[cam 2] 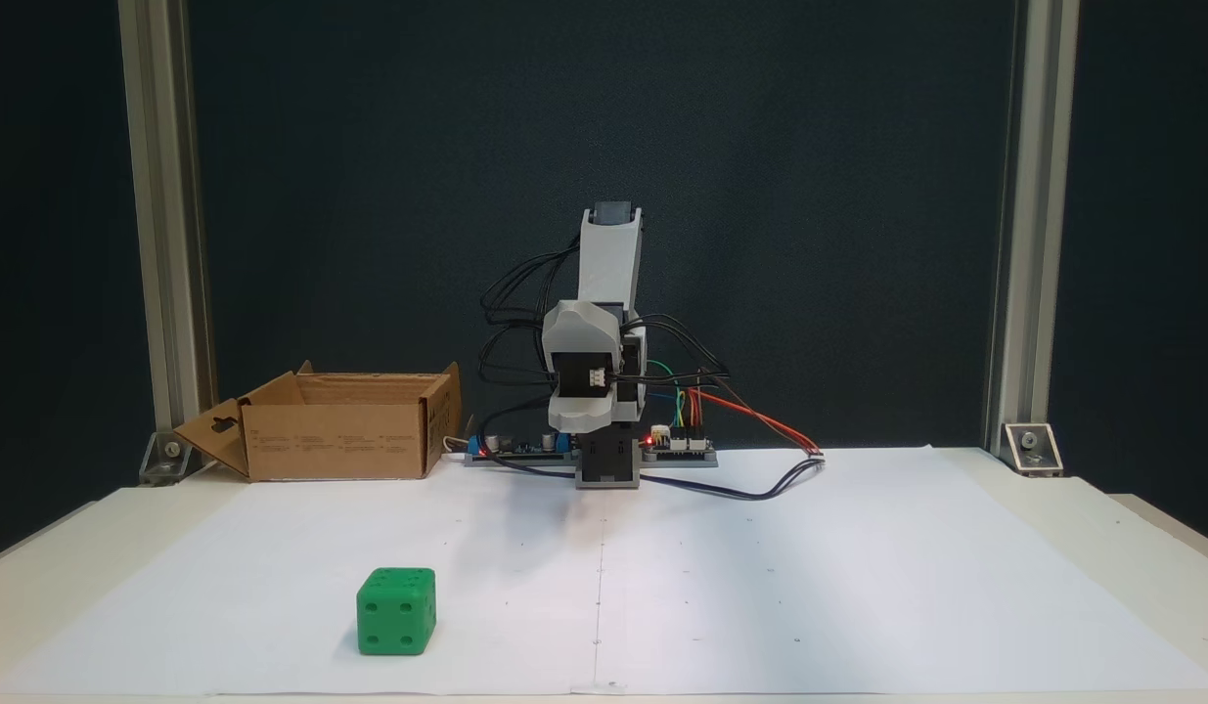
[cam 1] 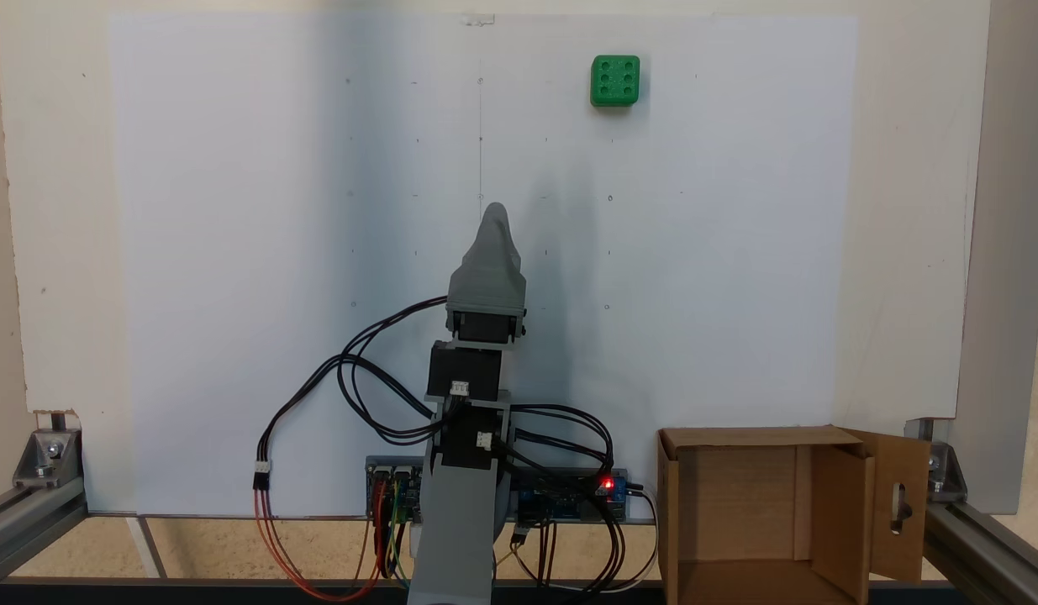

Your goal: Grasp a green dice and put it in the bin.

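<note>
At the middle of the white paper sheet [cam 1: 233,252], the jaws [cam 1: 494,210] hang folded in close to the arm [cam 1: 476,403], with nothing between them; in the view from above they show as one grey tapering tip, and in the front-facing view [cam 2: 584,416] they point toward the camera, so I cannot tell whether they are released or clenched. The arm stands folded over its base, black cables looping out on both sides and a circuit board [cam 1: 569,496] with a red light at its foot.

The green dice [cam 1: 614,81] sits well apart from the jaws, at the far end of the sheet from the base, a little to the right of the sheet's centre line in the view from above and not far from the sheet's far edge. In the front-facing view it [cam 2: 396,611] lies low and left, close to the near edge of the paper, resting flat with four pips toward the camera. Bare paper lies all around it and between it and the arm.

The bin [cam 1: 737,512] stands beside the arm's base at the corner of the worktop [cam 2: 1151,548], open at the top, one flap with a slot-shaped cutout splayed outward next to an aluminium frame post [cam 2: 163,225]. In the front-facing view it [cam 2: 339,440] sits left of the base, apart from it.
</note>
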